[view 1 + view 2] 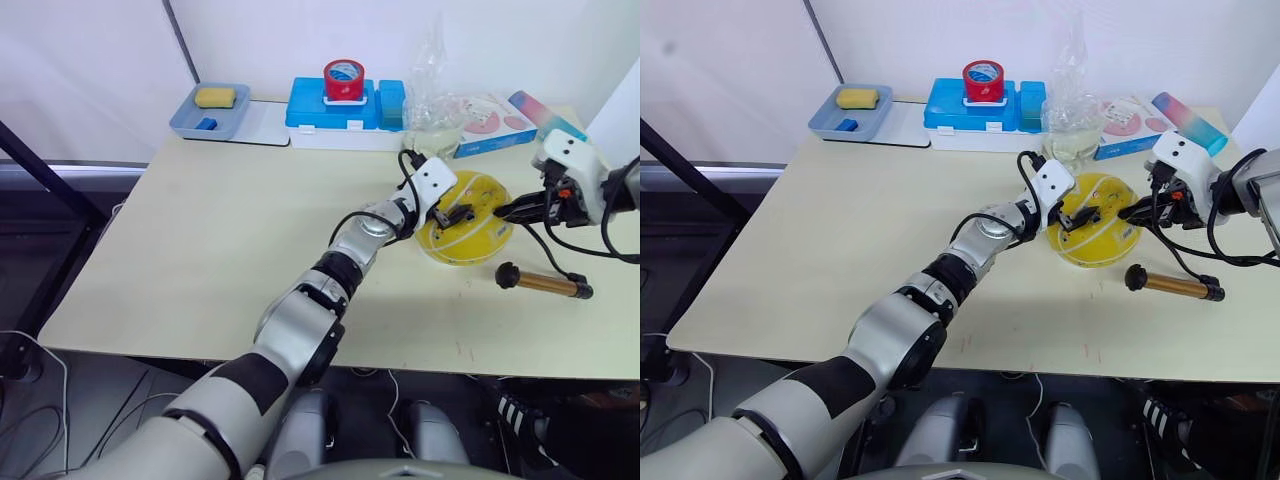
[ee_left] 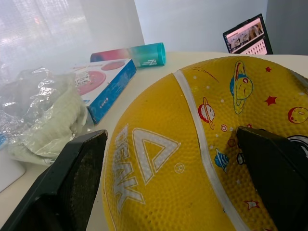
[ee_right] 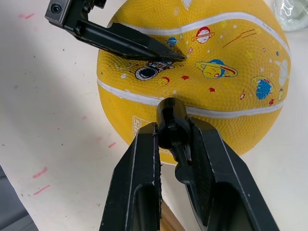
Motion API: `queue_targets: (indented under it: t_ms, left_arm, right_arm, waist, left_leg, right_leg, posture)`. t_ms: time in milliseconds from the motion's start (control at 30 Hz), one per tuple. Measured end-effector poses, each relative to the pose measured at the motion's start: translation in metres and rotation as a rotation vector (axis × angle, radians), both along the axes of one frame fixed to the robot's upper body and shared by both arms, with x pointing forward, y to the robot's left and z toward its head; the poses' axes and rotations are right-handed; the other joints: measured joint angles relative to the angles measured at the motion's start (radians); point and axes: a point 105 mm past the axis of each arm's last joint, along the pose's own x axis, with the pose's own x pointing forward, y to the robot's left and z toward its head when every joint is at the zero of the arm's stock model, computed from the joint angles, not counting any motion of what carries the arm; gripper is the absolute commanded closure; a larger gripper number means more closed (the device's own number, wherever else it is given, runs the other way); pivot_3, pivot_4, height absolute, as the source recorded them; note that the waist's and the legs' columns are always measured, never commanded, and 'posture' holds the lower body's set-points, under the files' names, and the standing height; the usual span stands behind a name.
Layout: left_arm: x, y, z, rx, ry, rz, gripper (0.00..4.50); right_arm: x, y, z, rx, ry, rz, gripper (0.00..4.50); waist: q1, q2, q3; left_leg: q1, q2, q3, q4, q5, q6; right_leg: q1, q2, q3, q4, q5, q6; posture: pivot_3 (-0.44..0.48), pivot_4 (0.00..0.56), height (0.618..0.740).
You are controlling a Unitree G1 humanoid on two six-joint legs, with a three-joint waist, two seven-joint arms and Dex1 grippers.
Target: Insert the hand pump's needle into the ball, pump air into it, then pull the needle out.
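The yellow rubber ball with white seam lines and printed planets [image 1: 1092,232] sits on the pale table [image 1: 840,230], right of centre, steadied by the left end effector [image 1: 1085,215], whose two black fingers are spread across its top. The right end effector [image 3: 174,144] is pinched on the black fitting of the needle [image 3: 171,120] and brought up against the ball's right side. The pin itself is hidden, so I cannot tell whether it is over the valve or already in it.

Risks, as I judge them: with the left fingers only resting on the ball, a sideways push could roll it away toward the left — and an off-axis push could bend the pin or skate it across the rubber.

The slim gold-bronze hand pump with black end caps [image 1: 1173,286] lies flat, near and to the right of the ball, its long axis running left–right; its thin black hose [image 1: 1185,258] rises toward the right end effector. A taut hose could drag the pump along.
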Motion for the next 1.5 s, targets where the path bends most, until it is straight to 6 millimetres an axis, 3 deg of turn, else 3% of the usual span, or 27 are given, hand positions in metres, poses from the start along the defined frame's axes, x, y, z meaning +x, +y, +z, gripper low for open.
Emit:
queue_targets:
  t_ms: [667, 700, 767, 833, 900, 967, 1167, 1500]
  left_arm:
    - [-0.002, -0.003, -0.003, 0.036, -0.023, 0.002, 0.00]
    - [-0.001, -0.003, -0.004, 0.041, -0.021, 0.011, 0.00]
    - [0.001, 0.000, -0.010, 0.050, -0.006, 0.038, 0.00]
    - [0.002, 0.003, -0.015, 0.064, 0.012, 0.054, 0.00]
    - [0.003, 0.005, -0.020, 0.070, 0.030, 0.070, 0.00]
    - [0.004, 0.008, -0.023, 0.069, 0.048, 0.082, 0.00]
    - [0.006, 0.011, -0.020, 0.009, 0.097, 0.076, 0.00]
    - [0.004, 0.012, -0.011, -0.097, 0.176, 0.010, 0.00]
  right_arm:
    - [-0.007, -0.002, 0.006, -0.022, 0.005, 0.006, 4.17]
    - [-0.008, -0.002, 0.011, -0.024, -0.002, 0.011, 4.17]
    - [-0.012, -0.006, 0.041, -0.039, -0.077, 0.016, 4.17]
    - [-0.018, -0.010, 0.070, -0.048, -0.173, 0.010, 4.17]
    - [-0.021, -0.012, 0.074, -0.053, -0.187, 0.010, 4.17]
    - [-0.021, -0.013, 0.062, -0.056, -0.155, 0.009, 4.17]
    - [-0.017, -0.018, 0.030, 0.005, -0.112, -0.046, 4.17]
    - [-0.021, -0.018, 0.003, 0.130, -0.162, -0.132, 4.17]
  waist:
    - [0.001, 0.000, 0.000]
    - [0.000, 0.000, 0.000]
    - [-0.002, 0.002, -0.002]
    - [-0.005, -0.006, -0.007]
    - [-0.010, -0.013, -0.014]
    - [-0.016, -0.018, -0.021]
    - [-0.023, -0.014, -0.023]
    - [-0.022, -0.009, -0.020]
  left_leg:
    - [0.000, 0.000, -0.001, 0.000, 0.000, 0.000]
    - [0.000, 0.000, -0.001, 0.000, 0.000, 0.000]
    - [0.002, 0.000, -0.001, 0.000, 0.000, 0.000]
    - [0.010, 0.003, -0.003, 0.000, -0.005, 0.000]
    - [0.013, 0.005, -0.004, 0.000, -0.006, -0.001]
    - [0.013, 0.006, -0.005, 0.000, -0.006, -0.001]
    - [0.011, 0.003, -0.004, 0.000, -0.002, -0.004]
    - [0.009, 0.002, -0.005, 0.000, -0.002, 0.000]
  right_leg:
    - [0.001, 0.000, -0.001, 0.000, 0.000, 0.000]
    - [0.001, 0.000, -0.001, 0.000, 0.000, 0.000]
    - [0.003, -0.001, -0.002, 0.000, 0.000, 0.000]
    - [0.009, -0.001, -0.007, 0.000, -0.001, 0.001]
    - [0.012, -0.001, -0.013, -0.001, -0.001, 0.000]
    - [0.013, -0.003, -0.015, -0.001, -0.003, 0.003]
    - [0.010, -0.006, -0.017, 0.001, -0.001, 0.000]
    - [0.011, -0.007, -0.019, 0.000, -0.001, 0.000]
  posture:
    - [0.000, 0.150, 0.739]
    - [0.000, 0.150, 0.739]
    - [0.000, 0.150, 0.739]
    - [0.000, 0.150, 0.739]
    - [0.000, 0.150, 0.739]
    - [0.000, 0.150, 0.739]
    - [0.000, 0.150, 0.739]
    - [0.000, 0.150, 0.739]
